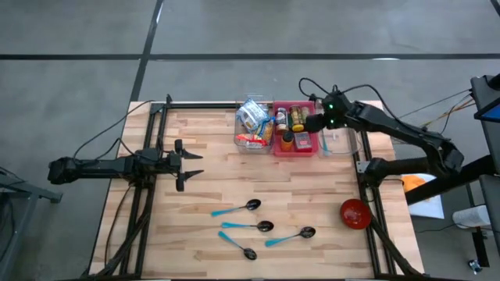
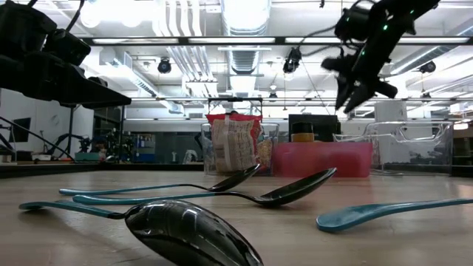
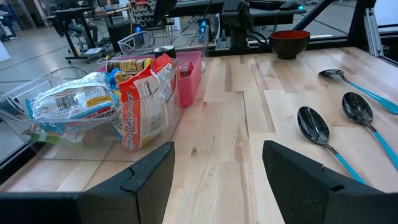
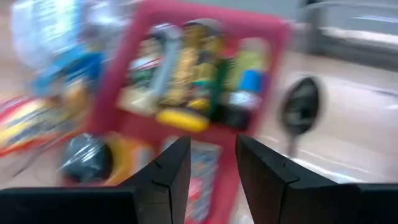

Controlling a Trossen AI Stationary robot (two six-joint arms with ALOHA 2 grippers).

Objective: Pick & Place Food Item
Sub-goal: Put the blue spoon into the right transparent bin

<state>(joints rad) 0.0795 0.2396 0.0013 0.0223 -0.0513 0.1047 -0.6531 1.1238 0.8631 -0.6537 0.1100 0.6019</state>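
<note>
Hovering above the red bin (image 1: 295, 146) at the far edge of the wooden worktop (image 1: 211, 187), the right gripper (image 1: 316, 122) hangs with its fingers (image 4: 163, 168) parted by a narrow gap and nothing visible between them. The food items remain where they are stored: small jars and packets (image 4: 186, 68) sit packed inside the red bin, and snack bags (image 3: 146, 99) fill the clear bin (image 1: 251, 129) touching its side. Another clear container (image 1: 337, 140) stands on the red bin's other side, a spoon inside it. Nothing edible lies out on the open worktop, and whether any pick and placing has already been made can't be told. The left gripper (image 1: 186, 165) waits well apart near the middle of the worktop's left side, its fingers (image 3: 149, 171) spread and empty. Four teal-handled spoons (image 1: 258, 227) and a red bowl (image 1: 355, 213) rest untouched nearer the front.
</note>
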